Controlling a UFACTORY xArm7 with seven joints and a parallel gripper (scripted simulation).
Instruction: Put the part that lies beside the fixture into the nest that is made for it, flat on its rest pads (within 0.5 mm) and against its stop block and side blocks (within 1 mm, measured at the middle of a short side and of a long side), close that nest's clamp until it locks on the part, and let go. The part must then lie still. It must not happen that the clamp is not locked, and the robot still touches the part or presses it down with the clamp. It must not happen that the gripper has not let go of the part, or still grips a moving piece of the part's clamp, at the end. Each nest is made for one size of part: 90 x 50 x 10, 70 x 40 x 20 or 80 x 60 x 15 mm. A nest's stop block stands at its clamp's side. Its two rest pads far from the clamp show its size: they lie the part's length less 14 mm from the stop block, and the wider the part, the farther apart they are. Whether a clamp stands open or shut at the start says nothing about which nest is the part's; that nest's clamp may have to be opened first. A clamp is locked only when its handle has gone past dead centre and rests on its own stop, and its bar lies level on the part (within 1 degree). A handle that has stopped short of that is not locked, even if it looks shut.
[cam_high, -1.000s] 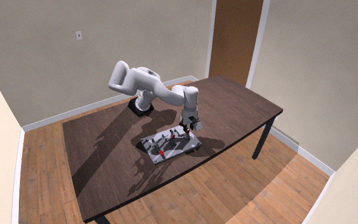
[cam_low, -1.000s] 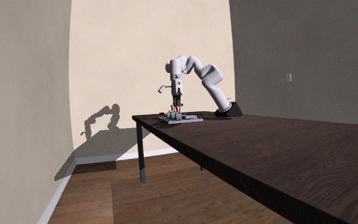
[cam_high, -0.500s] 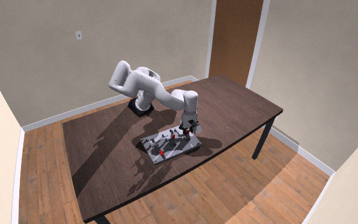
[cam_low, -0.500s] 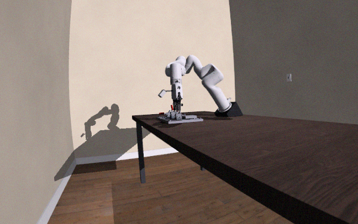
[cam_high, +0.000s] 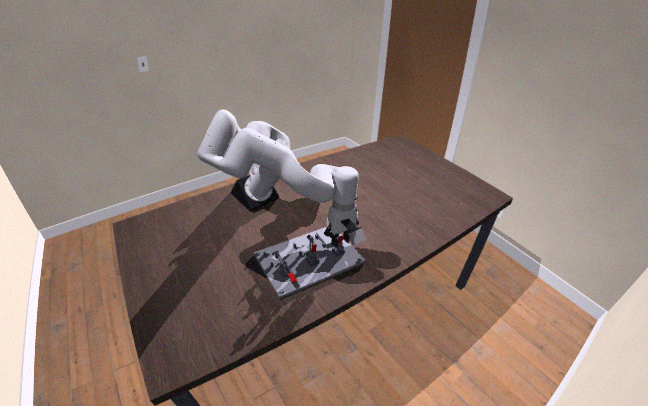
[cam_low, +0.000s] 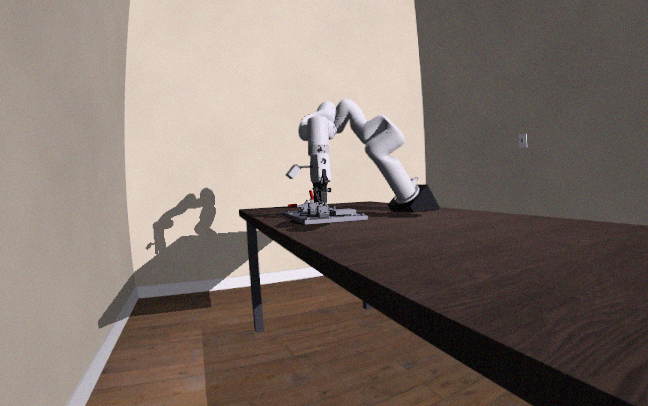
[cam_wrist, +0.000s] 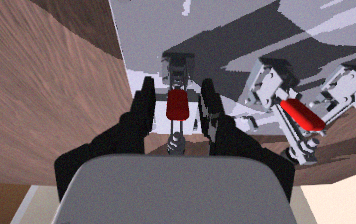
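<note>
The grey fixture plate (cam_high: 358, 260) (cam_low: 351, 217) (cam_wrist: 150, 35) lies on the dark table (cam_high: 425, 190) and carries three toggle clamps with red handles. My gripper (cam_high: 340, 235) (cam_low: 321, 192) (cam_wrist: 177, 89) points down over the clamp at the plate's right end. Its black fingers stand half apart on both sides of that clamp's red handle (cam_wrist: 177, 105) (cam_high: 341, 240), which stands up between them with a gap on each side. I cannot make out the part for certain in any view.
A second clamp with a red handle (cam_wrist: 300, 114) (cam_high: 313, 246) stands just to the right in the wrist view. A third clamp's handle (cam_high: 291, 276) lies near the plate's front left. The table edge runs close in front of the plate.
</note>
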